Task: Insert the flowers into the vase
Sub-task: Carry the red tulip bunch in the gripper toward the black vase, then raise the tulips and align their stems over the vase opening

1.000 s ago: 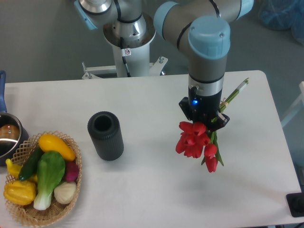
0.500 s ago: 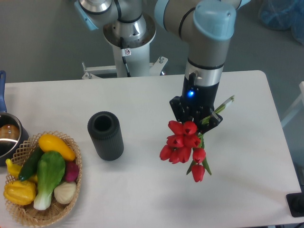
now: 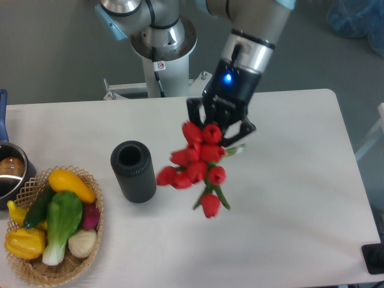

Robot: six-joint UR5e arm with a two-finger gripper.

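Gripper (image 3: 221,123), upper centre of frame, clamped on the flowers (image 3: 195,165); buds hanging toward lower left, above the table (image 3: 312,198). Vase (image 3: 133,171) upright at left centre, mouth unobstructed, just left of the nearest bud. Wicker basket (image 3: 36,264) with vegetables (image 3: 59,216) at lower-left edge. Bare tabletop across right half.

we see the gripper (image 3: 219,129) in the upper middle of the frame, closed around the flowers (image 3: 195,164), which hang in the air with red buds spilling toward the lower left. the vase (image 3: 133,171) stands upright left of centre on the white table (image 3: 300,210), its mouth empty, the nearest bud just beside it. in the lower left corner sits a wicker basket (image 3: 27,267) of vegetables (image 3: 57,216); a pot (image 3: 11,174) shows at the left edge.
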